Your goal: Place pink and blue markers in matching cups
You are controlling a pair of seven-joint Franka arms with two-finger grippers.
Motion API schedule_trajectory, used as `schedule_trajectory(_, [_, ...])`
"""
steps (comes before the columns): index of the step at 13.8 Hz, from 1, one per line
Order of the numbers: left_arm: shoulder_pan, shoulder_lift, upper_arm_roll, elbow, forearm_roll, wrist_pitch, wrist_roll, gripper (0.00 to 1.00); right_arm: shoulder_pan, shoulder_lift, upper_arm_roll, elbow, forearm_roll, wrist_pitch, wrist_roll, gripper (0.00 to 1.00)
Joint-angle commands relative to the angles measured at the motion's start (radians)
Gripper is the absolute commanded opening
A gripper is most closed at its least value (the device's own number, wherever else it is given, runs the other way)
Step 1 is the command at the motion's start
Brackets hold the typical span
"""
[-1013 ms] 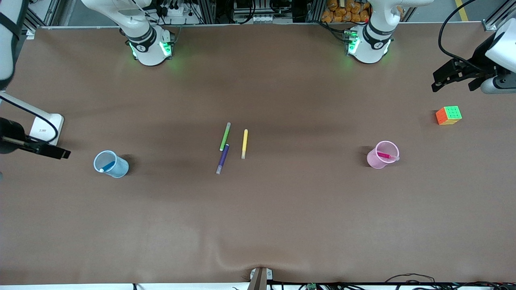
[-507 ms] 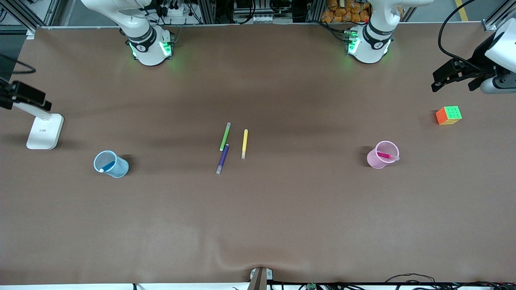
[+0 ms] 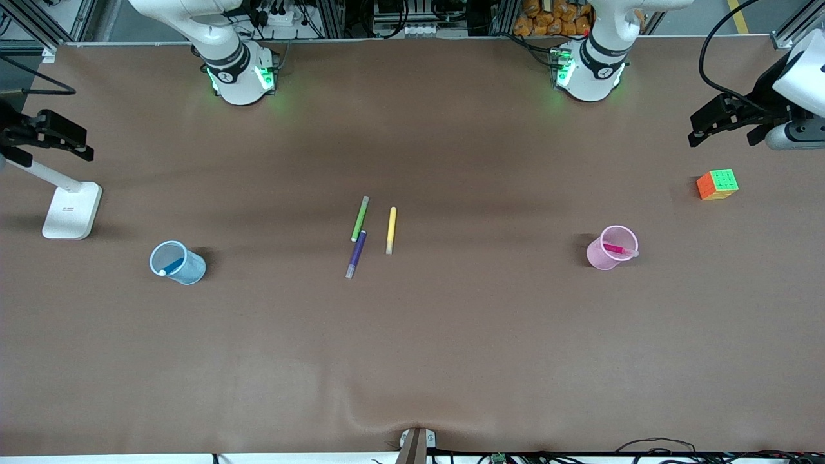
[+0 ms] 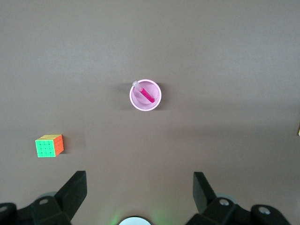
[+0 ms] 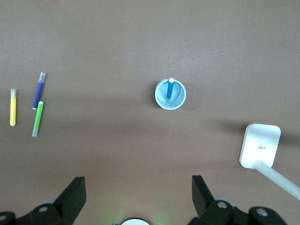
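The pink marker (image 3: 617, 249) stands inside the pale pink cup (image 3: 599, 256), toward the left arm's end of the table; both show in the left wrist view, the marker (image 4: 147, 94) in the cup (image 4: 145, 106). The blue marker (image 3: 171, 265) stands inside the light blue cup (image 3: 188, 269), toward the right arm's end; the right wrist view shows the marker (image 5: 169, 90) in the cup (image 5: 178, 99). My left gripper (image 3: 709, 126) is open and empty, high at the table's left-arm end. My right gripper (image 3: 61, 138) is open and empty, high at the table's right-arm end.
Green (image 3: 359, 218), purple (image 3: 356, 254) and yellow (image 3: 390, 230) markers lie at mid-table. A colour cube (image 3: 717, 184) sits near the left arm's end. A white stand base (image 3: 72, 209) sits near the right arm's end, close to the blue cup.
My right gripper has moved away from the blue cup, up toward the table's edge at the right arm's end. The left gripper, the markers and the cups have not moved.
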Motion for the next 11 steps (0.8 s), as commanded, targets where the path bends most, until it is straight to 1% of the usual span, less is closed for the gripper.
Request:
schedule_trajectory(1, [0.001,-0.002,-0.001,0.006,-0.014,-0.013,0.002,1.00,-0.009,-0.042,-0.001,-0.041,-0.013,0.027,-0.063,1.00])
schedule_trajectory(11, [-0.001,0.012,-0.016,0.010,-0.011,-0.011,-0.005,1.00,-0.015,-0.043,-0.001,-0.041,-0.008,0.026,-0.068,1.00])
